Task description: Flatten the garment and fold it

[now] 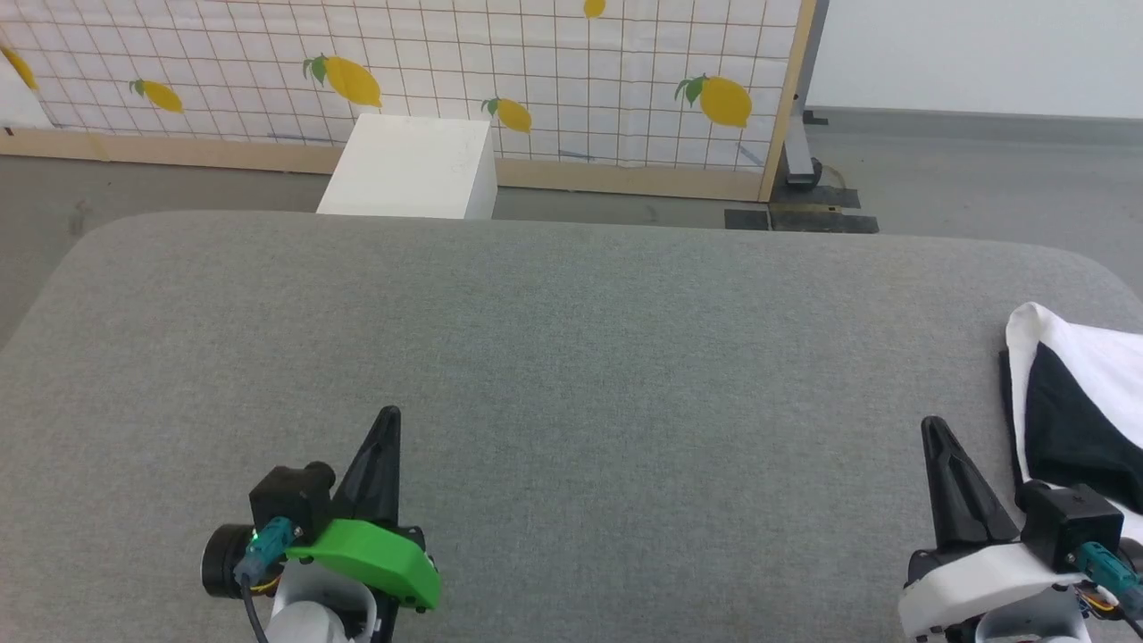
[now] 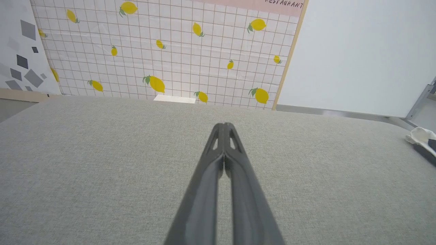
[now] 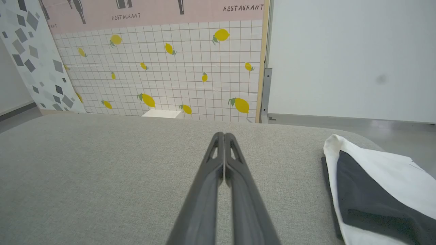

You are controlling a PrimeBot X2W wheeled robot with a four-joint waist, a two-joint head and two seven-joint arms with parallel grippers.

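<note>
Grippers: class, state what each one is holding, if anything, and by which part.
Nothing is held. The left gripper and right gripper are shut with nothing between their jaws. The shirt lies loose on the right gripper's right side.

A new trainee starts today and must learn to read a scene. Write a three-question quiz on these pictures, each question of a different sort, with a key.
1. True or false: the left pincer and the right pincer are both shut and hold nothing.
2. Where on the grey table does the garment lie? A. in the middle. B. at the robot's left edge. C. at the robot's right edge, beside the right pincer.
3. Fill in: the gridded panel behind the table is printed with yellow ____.
Key: 1 true; 2 C; 3 lemons.
</note>
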